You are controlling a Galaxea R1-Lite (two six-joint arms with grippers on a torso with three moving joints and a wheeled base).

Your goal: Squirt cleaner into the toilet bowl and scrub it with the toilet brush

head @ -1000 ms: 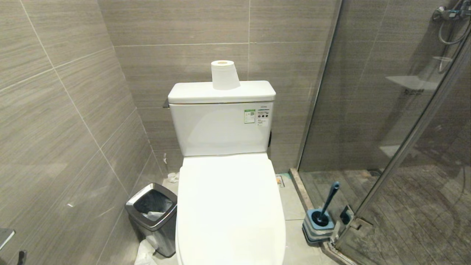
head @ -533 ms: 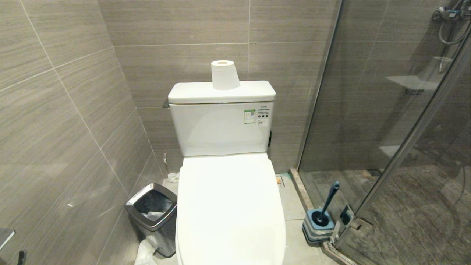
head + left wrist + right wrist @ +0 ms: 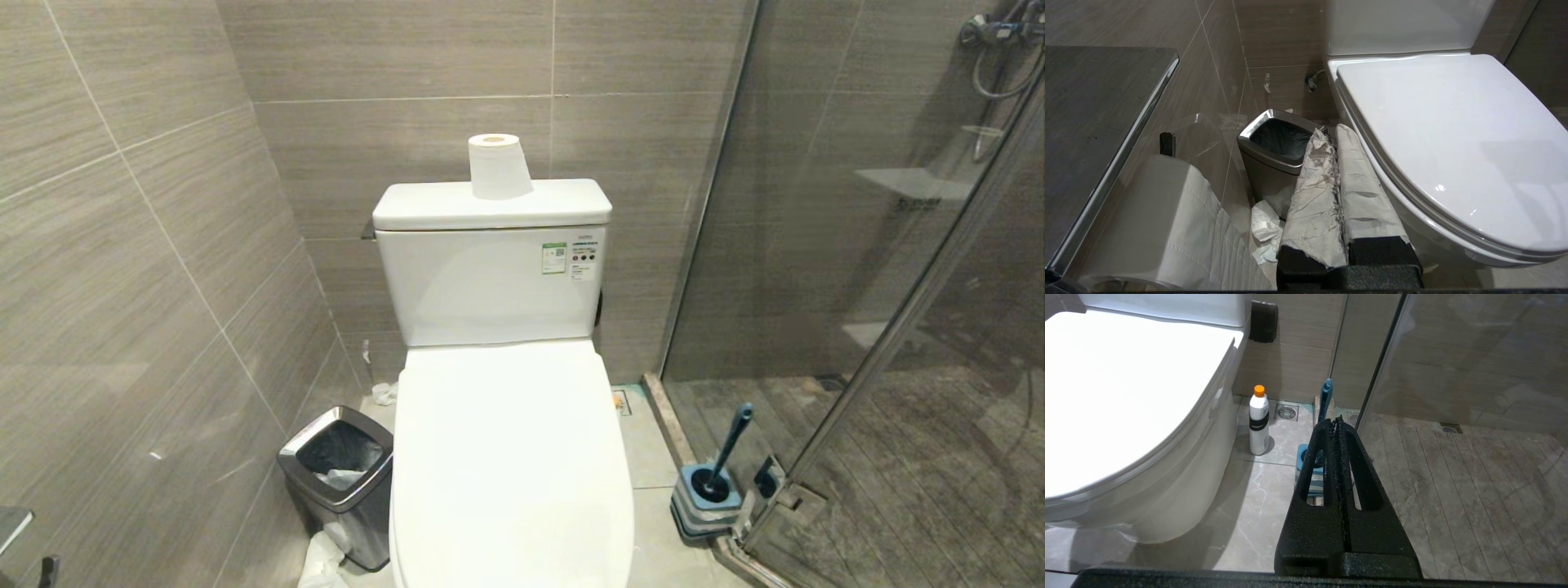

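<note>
1. At the centre of the head view, the toilet bowl [image 3: 512, 457] sits with its lid [image 3: 510, 441] shut flat over it, so no porcelain basin shows. Should cleaner be squirted before the lid is raised, it would land on the lid and run to the floor [image 3: 653, 523].

2. Neither arm shows in the head view. The left gripper [image 3: 1337, 147], near the lower middle of its wrist view, is clenched with nothing between its paper-wrapped fingers [image 3: 1314, 196]. That wrapping looks loose, so I judge it could slip on the smooth lid edge or tear off.

3. The right gripper [image 3: 1336, 422] is likewise pressed shut and empty, its tips hanging above the toilet brush [image 3: 1325, 398]. It must spread before taking anything; coming down shut would knock the handle over or tip the holder [image 3: 1310, 473].

4. The white bottle [image 3: 1259, 420] with the orange cap stands on the floor between the toilet base and the brush holder, left of centre in the right wrist view. It is narrow and upright, so a glancing touch could topple it and roll it behind the bowl.

5. The brush handle leans toward the glass shower screen [image 3: 857, 245] at the right of the head view. Lifting it carelessly could strike the glass or drag the holder along.

6. The steel-rimmed bin [image 3: 339, 482] stands close on the bowl's other side, at lower left, with crumpled paper [image 3: 1263, 228] beside it. A wide swing of the left arm could bump it.
</note>
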